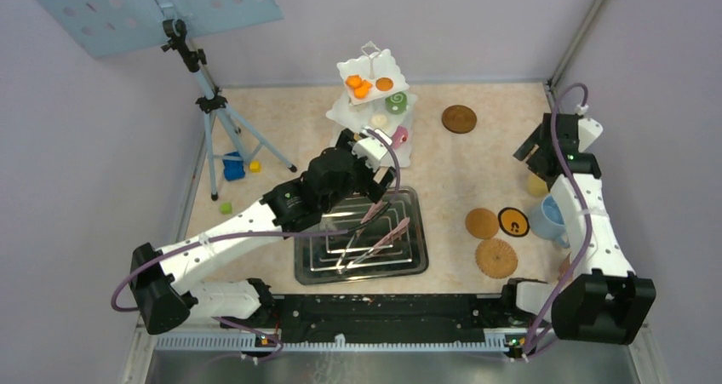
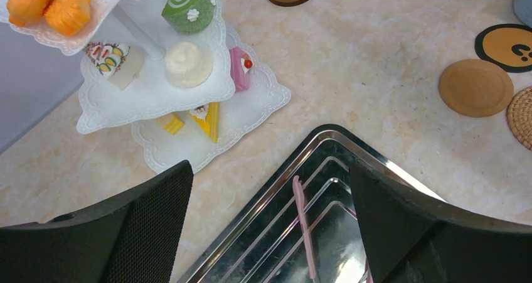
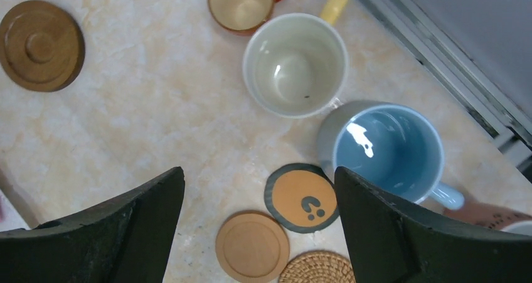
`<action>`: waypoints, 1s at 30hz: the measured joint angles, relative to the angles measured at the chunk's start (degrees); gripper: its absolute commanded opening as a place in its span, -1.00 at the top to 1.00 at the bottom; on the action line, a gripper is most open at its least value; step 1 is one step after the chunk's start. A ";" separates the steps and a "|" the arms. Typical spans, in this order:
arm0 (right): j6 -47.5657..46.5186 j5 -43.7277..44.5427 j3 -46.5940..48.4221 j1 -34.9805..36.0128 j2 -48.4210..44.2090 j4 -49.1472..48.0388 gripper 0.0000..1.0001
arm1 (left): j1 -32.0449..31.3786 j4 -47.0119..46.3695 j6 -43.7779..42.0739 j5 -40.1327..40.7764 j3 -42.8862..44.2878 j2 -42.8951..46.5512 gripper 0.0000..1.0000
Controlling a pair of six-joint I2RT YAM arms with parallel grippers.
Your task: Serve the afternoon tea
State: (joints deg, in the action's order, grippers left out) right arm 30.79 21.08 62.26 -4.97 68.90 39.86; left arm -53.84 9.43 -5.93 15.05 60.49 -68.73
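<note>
Left gripper (image 2: 268, 167) hangs over the tray (image 2: 326, 133) and tongs (image 2: 302, 220), jaws apart and empty. Just beyond is the stand (image 2: 141, 98), pastries (image 2: 188, 8) on its tiers. Rightward, coasters (image 3: 252, 246) lie on the counter (image 3: 125, 138); the right gripper (image 3: 258, 170), jaws apart, hovers over the mugs (image 3: 384, 149).

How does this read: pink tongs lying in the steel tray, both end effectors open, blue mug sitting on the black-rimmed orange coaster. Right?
One slip: in the right wrist view the blue mug stands beside the black-rimmed orange coaster, not on it. The pink tongs lie in the steel tray, and the left end effector and right end effector are open.
</note>
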 measured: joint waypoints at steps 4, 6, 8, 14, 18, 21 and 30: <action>3.48 5.60 -1.92 -0.02 -4.22 3.82 -0.77 | -0.33 0.00 0.00 0.09 -0.09 0.00 -0.97; 3.98 8.04 -2.40 0.00 -5.60 5.16 -0.78 | -0.44 0.00 0.00 0.09 -0.13 0.00 -0.97; 3.93 9.49 -2.40 -0.02 -6.19 5.79 -0.78 | -0.55 0.00 0.00 0.07 -0.17 0.00 -0.97; 0.79 9.60 -2.40 -0.02 -5.81 5.79 -0.74 | -0.61 0.00 0.00 0.07 -0.17 0.00 -0.97; 0.66 8.04 -2.62 -1.27 -2.97 6.34 -0.70 | -0.63 0.00 0.00 0.07 -0.20 0.00 -0.97; 0.76 5.49 -5.31 -3.78 -2.38 5.42 -0.65 | -0.63 0.00 0.00 0.07 -0.20 0.00 -0.98; 1.33 1.84 -12.33 -5.79 2.23 0.87 -0.14 | -0.66 0.00 0.00 0.09 -0.28 0.13 -0.97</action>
State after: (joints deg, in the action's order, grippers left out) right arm 32.12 22.92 49.93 -10.76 71.13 40.73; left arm -54.50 9.43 -5.93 15.14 60.20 -68.60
